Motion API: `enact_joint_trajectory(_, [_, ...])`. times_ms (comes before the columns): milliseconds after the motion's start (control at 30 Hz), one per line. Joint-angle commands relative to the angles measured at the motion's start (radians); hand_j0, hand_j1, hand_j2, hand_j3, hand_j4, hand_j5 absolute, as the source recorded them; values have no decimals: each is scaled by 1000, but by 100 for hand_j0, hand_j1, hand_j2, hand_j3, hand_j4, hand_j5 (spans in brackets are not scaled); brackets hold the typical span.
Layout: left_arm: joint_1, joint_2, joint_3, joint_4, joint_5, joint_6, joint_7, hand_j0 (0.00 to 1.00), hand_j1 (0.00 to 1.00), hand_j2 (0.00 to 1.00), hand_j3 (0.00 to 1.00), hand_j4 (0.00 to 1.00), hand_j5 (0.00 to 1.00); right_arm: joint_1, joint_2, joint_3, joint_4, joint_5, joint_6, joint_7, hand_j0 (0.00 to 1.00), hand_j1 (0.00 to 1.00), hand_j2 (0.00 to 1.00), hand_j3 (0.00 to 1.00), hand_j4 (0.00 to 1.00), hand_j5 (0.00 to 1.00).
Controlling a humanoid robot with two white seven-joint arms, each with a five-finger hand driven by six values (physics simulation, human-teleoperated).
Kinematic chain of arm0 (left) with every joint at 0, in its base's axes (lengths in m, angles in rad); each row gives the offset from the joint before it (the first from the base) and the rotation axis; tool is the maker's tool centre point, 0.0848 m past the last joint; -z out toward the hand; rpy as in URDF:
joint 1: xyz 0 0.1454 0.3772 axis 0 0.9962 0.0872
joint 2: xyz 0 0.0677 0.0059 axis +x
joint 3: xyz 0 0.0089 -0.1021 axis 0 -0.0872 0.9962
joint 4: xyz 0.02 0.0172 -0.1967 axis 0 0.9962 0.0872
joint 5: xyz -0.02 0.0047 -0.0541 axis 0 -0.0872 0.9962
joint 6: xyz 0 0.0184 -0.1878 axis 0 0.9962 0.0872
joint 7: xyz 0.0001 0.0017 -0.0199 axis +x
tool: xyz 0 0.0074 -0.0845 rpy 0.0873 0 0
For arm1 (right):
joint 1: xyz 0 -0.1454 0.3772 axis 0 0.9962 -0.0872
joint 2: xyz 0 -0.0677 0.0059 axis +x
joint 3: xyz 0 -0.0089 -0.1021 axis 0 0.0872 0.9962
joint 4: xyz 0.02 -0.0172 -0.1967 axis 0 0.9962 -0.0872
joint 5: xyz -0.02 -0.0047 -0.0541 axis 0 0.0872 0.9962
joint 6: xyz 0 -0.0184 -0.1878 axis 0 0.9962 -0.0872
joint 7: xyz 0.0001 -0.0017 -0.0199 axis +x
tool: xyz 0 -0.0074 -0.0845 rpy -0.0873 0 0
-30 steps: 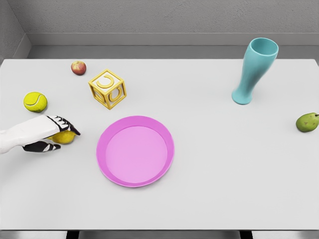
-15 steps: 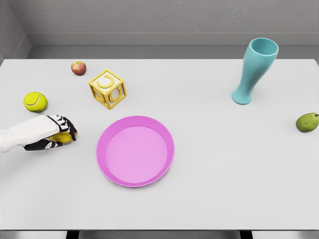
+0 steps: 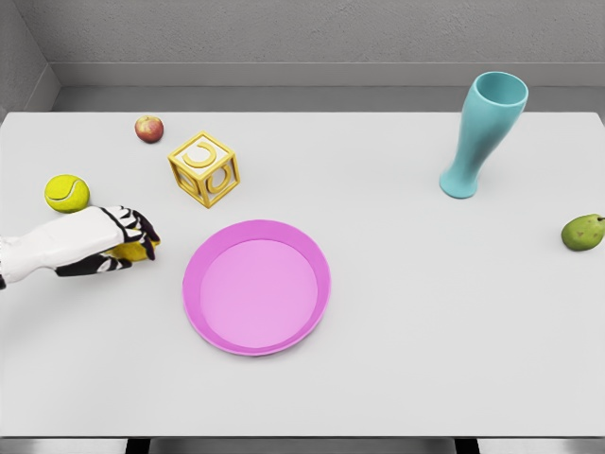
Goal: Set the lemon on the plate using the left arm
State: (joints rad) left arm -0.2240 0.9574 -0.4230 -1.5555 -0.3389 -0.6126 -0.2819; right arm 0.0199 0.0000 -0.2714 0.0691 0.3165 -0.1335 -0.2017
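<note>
The lemon (image 3: 137, 251) sits inside the left hand (image 3: 113, 244), only a yellow sliver of it showing under the curled fingers (image 3: 142, 230), which are closed around it. It is at the left side of the table (image 3: 397, 312), left of the plate (image 3: 256, 287) and still apart from its rim. Compared with half a second ago, the hand and lemon have shifted a little to the right and up in the picture, closer to the plate; a second ago the fingers were only just wrapping over the fruit lower down. Everything else stays where it was.

Counting outward: one pink plate near the middle of the table, one yellow letter block (image 3: 204, 168) behind it, one tennis ball (image 3: 66, 192) just behind the hand, one red apple (image 3: 148, 129) toward the far left edge, one teal vase (image 3: 480, 133) standing upright at the far right, and one green pear (image 3: 582, 232) near the right edge.
</note>
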Motion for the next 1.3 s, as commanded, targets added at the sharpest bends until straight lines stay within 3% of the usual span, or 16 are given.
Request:
enact_joint_trajectory(0, [0, 0, -5, -35, 8, 2, 0, 51, 51, 51, 51, 51, 51, 0, 0, 0, 0, -1, 0, 1, 100, 100, 100, 100, 100, 100])
enact_joint_trajectory(267, [9, -14, -11, -153, 3, 2, -2, 51, 51, 51, 51, 51, 51, 0, 0, 0, 0, 1, 0, -1, 100, 100, 100, 100, 100, 100])
enact_joint_trajectory(667, [-5, -129, -33, -198, 3, 2, -86, 52, 52, 52, 52, 52, 52, 0, 0, 0, 0, -1, 0, -1, 100, 100, 100, 100, 100, 100])
enact_joint_trajectory(700, [-5, -135, -36, -198, 3, 2, -92, 56, 56, 56, 56, 56, 56, 0, 0, 0, 0, -1, 0, 1, 100, 100, 100, 100, 100, 100])
enact_joint_trajectory(733, [-6, -155, -39, -202, 8, 2, -97, 98, 98, 98, 98, 98, 98, 0, 0, 0, 0, -1, 0, -1, 100, 100, 100, 100, 100, 100])
enact_joint_trajectory(933, [-29, -152, -42, -196, 8, 2, -99, 100, 100, 100, 100, 100, 100, 0, 0, 0, 0, -1, 0, -1, 100, 100, 100, 100, 100, 100])
enact_joint_trajectory(1100, [-41, -65, 43, -167, 14, 2, -94, 100, 100, 100, 100, 100, 100, 0, 0, 0, 0, -1, 0, -1, 100, 100, 100, 100, 100, 100])
enact_joint_trajectory(1267, [-41, -46, 93, -37, 41, 2, -94, 100, 100, 100, 100, 100, 100, 0, 0, 0, 0, -1, 0, -1, 100, 100, 100, 100, 100, 100])
